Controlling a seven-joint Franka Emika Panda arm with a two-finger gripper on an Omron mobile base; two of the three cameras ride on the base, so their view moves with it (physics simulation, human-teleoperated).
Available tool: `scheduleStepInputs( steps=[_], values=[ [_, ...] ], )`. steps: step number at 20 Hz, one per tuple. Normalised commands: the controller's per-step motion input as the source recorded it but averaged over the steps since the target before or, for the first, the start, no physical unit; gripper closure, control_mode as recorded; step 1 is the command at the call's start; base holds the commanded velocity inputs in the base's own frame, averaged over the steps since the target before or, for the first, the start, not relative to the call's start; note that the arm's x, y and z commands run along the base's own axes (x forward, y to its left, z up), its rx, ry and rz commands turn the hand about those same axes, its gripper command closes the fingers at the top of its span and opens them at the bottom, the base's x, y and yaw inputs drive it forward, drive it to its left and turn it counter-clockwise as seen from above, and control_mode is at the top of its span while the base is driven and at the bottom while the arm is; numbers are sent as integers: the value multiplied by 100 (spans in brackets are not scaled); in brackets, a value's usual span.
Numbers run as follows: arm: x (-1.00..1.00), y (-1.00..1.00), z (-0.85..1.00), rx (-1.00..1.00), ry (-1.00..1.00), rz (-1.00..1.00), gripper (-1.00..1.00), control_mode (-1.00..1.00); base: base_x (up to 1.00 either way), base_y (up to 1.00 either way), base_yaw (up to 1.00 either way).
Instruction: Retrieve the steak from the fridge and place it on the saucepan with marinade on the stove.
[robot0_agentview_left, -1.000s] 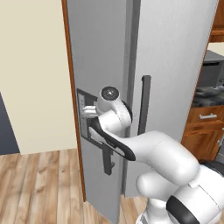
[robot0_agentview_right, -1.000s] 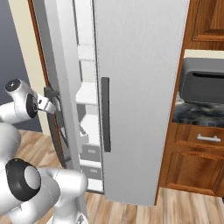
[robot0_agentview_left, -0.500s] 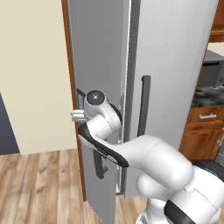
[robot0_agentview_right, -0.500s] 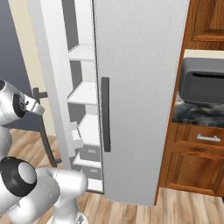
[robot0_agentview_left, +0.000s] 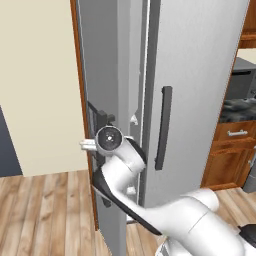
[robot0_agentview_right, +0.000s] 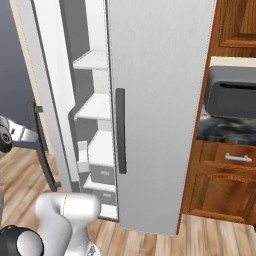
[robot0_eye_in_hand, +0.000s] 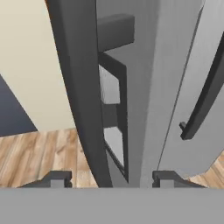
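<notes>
Two silver-grey doors fronted the fridge (robot0_agentview_right: 160, 100): the left door (robot0_agentview_left: 107, 75) stood ajar, the right one shut, its dark bar handle (robot0_agentview_right: 120, 131) at 9 o'clock of the panel. White shelves (robot0_agentview_right: 97, 107) showed through the gap. The pincer (robot0_eye_in_hand: 107, 178) stood parted with the left door's dark handle (robot0_eye_in_hand: 83, 100) between its tips, gripping nothing. A grey appliance (robot0_agentview_right: 232, 92) sat on the dark worktop (robot0_agentview_right: 225, 131) at 3 o'clock, above wooden cabinets (robot0_agentview_right: 222, 180); wood floor (robot0_agentview_left: 45, 210) lay below.

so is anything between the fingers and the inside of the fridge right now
Yes. The fingers straddle the dark bar handle of the left fridge door, which is swung partly open and stands between them and the white shelves. No steak can be made out.
</notes>
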Motion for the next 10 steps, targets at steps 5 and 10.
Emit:
scheduleStepInputs(
  steps=[5,10],
  values=[
    [-78,-35,7,0,-15,0,-100,-100,0,0,0],
    [-61,-48,19,0,-9,0,-100,-100,0,0,0]
  ],
)
